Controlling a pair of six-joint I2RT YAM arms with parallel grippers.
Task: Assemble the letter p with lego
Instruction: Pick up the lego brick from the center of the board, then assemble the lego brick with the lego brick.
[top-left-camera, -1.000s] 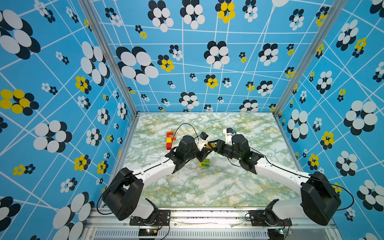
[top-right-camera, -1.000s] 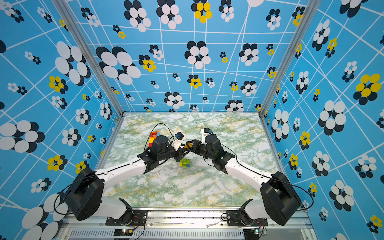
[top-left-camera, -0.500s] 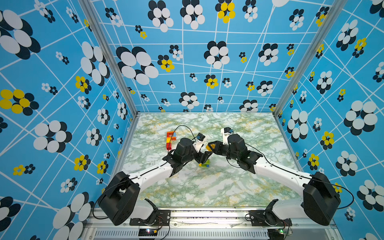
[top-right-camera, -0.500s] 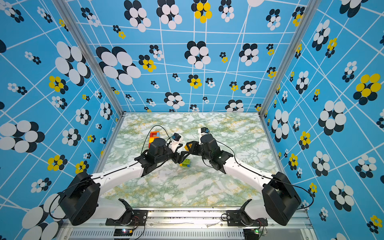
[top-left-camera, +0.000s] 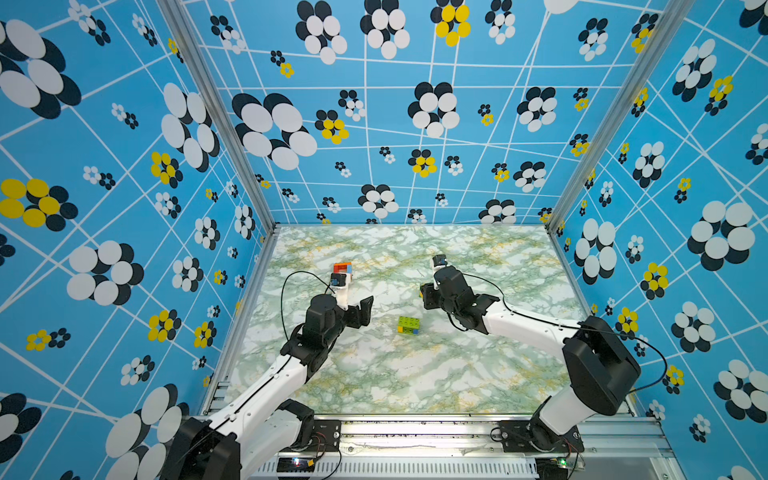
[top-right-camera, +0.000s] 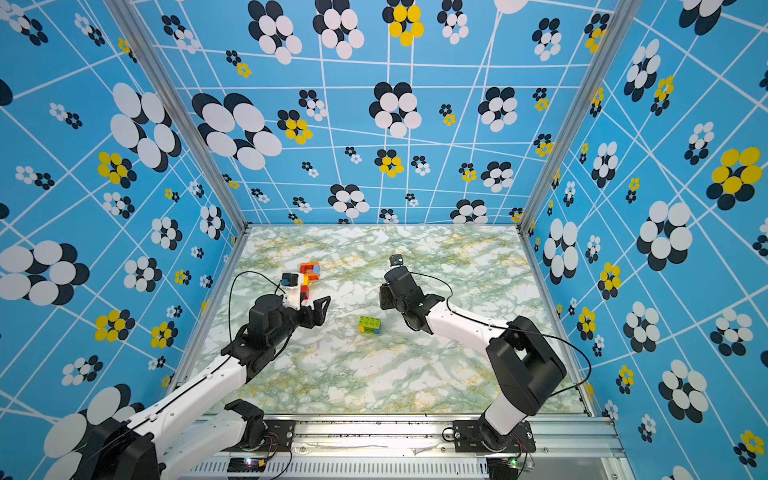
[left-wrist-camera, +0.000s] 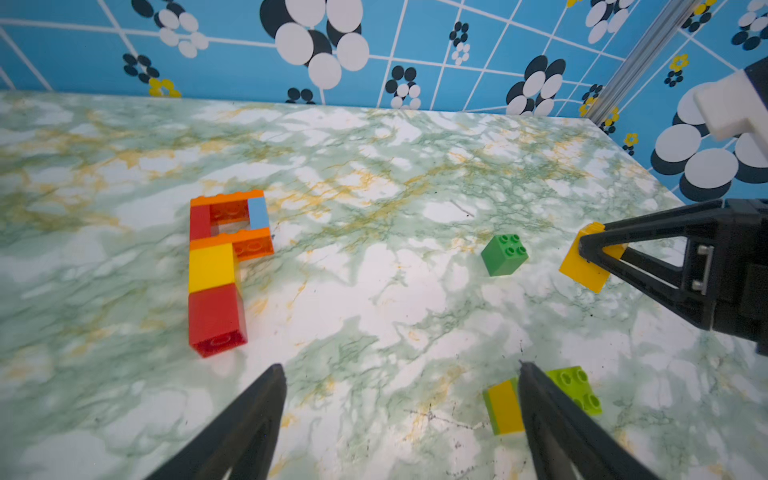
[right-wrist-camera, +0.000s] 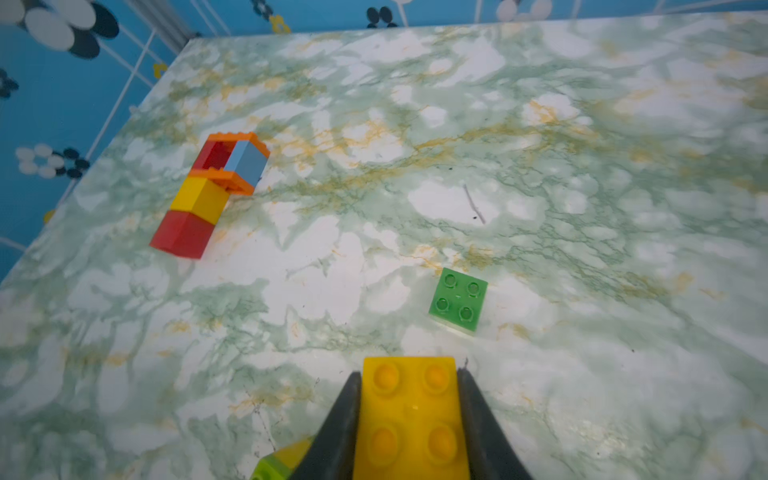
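Between my right fingers sits a yellow brick, held tight. Left fingers wide open & empty, above the table, near the lime-yellow bricks.

Bare counter nearest the arm bases, lime stack between both tools, green brick and letter build farther back

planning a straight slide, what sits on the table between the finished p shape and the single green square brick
Nothing: in the left wrist view only bare marble table lies between the P-shaped assembly and the green square brick. The right wrist view agrees.
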